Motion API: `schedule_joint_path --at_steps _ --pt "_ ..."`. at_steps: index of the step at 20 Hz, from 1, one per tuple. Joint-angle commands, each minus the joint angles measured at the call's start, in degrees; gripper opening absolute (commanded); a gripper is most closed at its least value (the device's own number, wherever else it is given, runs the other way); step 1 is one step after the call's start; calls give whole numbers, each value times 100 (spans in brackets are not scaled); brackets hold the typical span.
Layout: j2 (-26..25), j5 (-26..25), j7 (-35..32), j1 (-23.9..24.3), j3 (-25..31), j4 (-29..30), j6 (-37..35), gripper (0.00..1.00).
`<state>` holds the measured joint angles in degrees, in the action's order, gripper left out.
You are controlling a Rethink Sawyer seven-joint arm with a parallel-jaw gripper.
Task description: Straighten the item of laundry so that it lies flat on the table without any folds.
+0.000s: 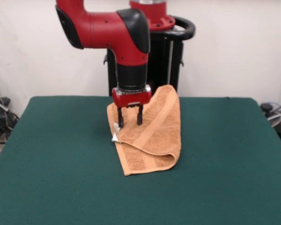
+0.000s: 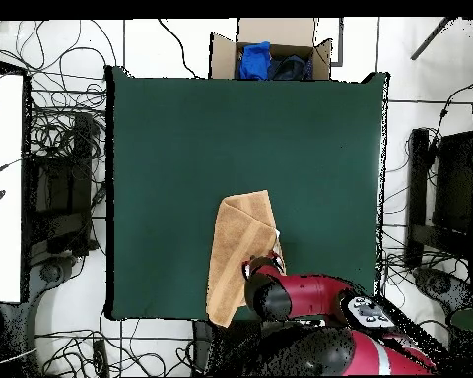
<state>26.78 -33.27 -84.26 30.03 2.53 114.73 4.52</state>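
So your towel (image 1: 150,133) is sitting folded over on itself on the green bench (image 1: 61,164), toward the robot's side and roughly centred across its width. From the front you can see it doubled along one long side, with a woven band running down the top layer and another across the near end. The little white tag (image 1: 115,137) pokes out at the edge right below the claw (image 1: 129,123). Your claw is pointing straight down with its two dark fingers (image 1: 120,123) spread a bit apart, tips right at the towel's surface near that tagged edge. I think they're touching the cloth, but the angle makes it hard to be sure. Overhead, the towel (image 2: 238,251) looks like a long narrow strip, and the arm (image 2: 309,295) covers one corner of it.
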Motion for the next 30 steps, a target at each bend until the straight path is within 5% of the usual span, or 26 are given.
schedule_joint_path --at_steps 1,30 --pt "110 -88 -481 170 366 -643 -296 100" --pt "-538 -64 -720 99 427 -733 230 100"
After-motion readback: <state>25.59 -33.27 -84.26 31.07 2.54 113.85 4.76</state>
